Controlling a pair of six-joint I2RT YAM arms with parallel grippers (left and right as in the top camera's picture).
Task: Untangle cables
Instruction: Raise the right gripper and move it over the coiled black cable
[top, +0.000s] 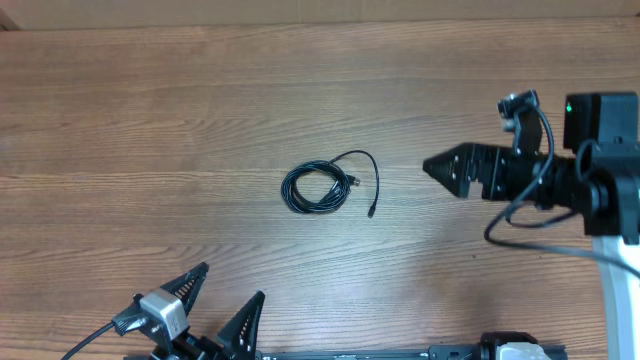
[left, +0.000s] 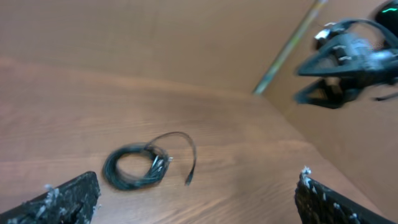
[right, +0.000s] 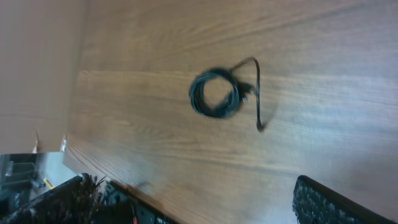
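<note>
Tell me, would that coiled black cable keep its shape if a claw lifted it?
Probably not: the cable is thin and only loosely coiled, so it would likely sag and unwind. It looks light, so a push would likely slide it across the smooth table. Its free end would probably trail.

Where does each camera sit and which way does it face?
Overhead: above the brown wooden table, looking straight down; thin black coiled cable centre, both jaws at edges.
Left wrist: well above the table, facing across at the cable; own open jaws in corners, right arm beyond.
Right wrist: angled down at the cable; own open jaws below.
All share the cable.
</note>
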